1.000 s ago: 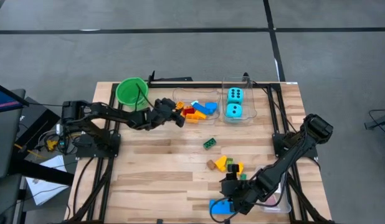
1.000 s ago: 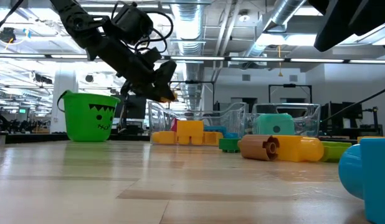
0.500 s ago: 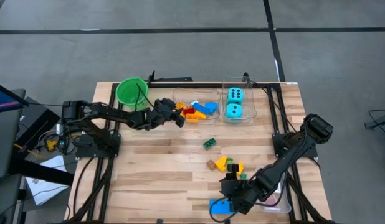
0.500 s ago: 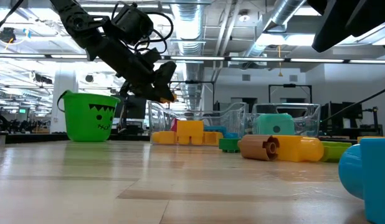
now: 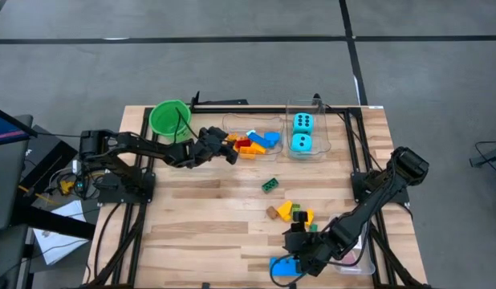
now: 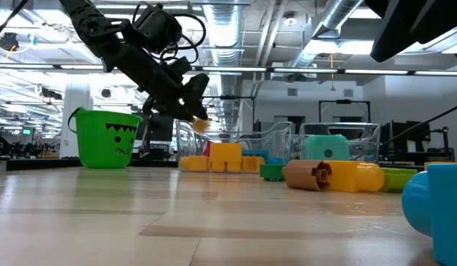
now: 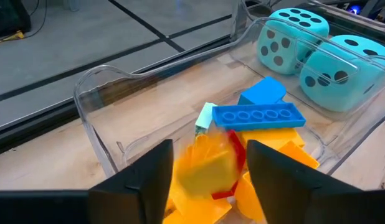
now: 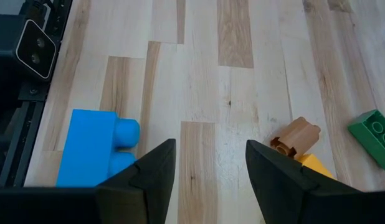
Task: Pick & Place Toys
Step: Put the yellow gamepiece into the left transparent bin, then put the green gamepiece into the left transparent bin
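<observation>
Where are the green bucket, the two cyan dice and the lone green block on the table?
green bucket [image 5: 168,117], high view, on its inner bottom.
cyan dice [image 5: 302,143], high view, top face of the nearer die.
green block [image 5: 270,185], high view, its studded top.

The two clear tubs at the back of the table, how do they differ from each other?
The left tub holds a loose jumble of small blocks in yellow, red, blue and orange; the right tub holds just two large cyan dice with black dots. The left gripper hangs over the left tub's edge with a blurred yellow block between its fingers; nothing hangs over the right tub. Both are clear plastic, side by side.
</observation>
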